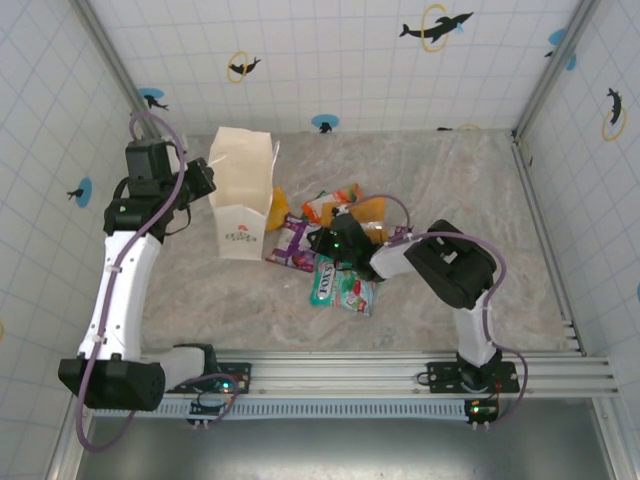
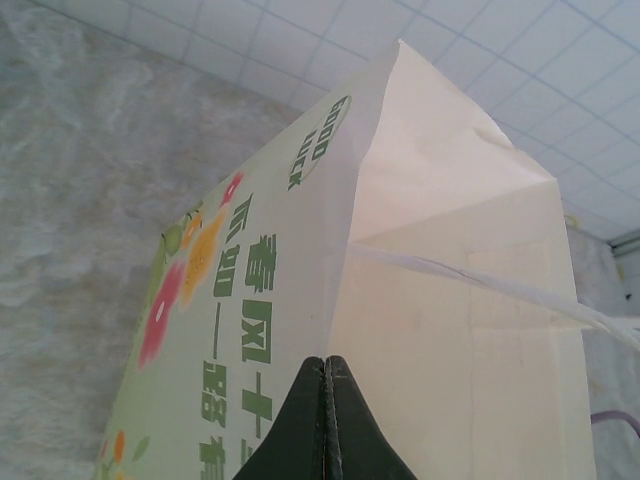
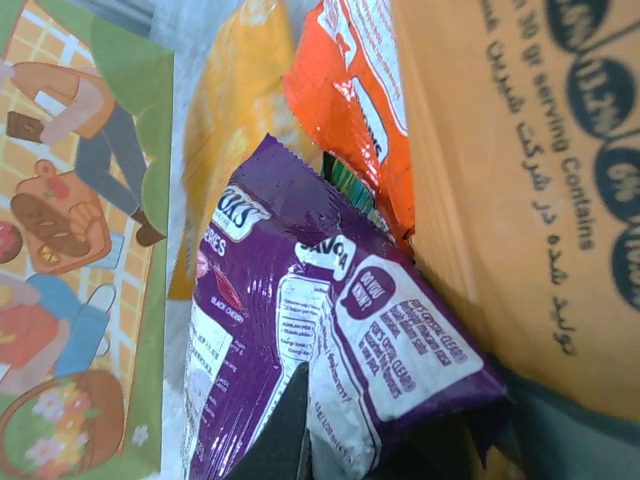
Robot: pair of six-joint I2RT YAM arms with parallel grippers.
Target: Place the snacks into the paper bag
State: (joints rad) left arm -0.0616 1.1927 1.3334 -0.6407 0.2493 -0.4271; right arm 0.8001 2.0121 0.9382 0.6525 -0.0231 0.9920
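While the snacks lie heaped on the marbled table (image 1: 460, 190) just right of the paper bag (image 1: 243, 190), the purple packet (image 3: 330, 330) sits at the pile's left side, between bag and right gripper (image 1: 322, 241). That gripper is down on it: in the right wrist view one dark finger (image 3: 285, 430) lies over the packet's face and the bunched lower edge is nipped between the jaws. Behind it crowd an orange packet (image 3: 350, 100), a yellow packet (image 3: 240, 120) and a large yellow-orange packet (image 3: 530, 200) with dark print, and the paper bag's green side with a picnic drawing (image 3: 80, 250) stands at the left. From above, a teal packet (image 1: 340, 285) with white lettering lies nearest the arm bases. The bag stands upright, mouth open, toward the back left of the table. The left gripper (image 1: 205, 178) holds its left wall, fingers (image 2: 345, 420) pressed together on the paper at the rim, beside a thin white handle (image 2: 480, 280).
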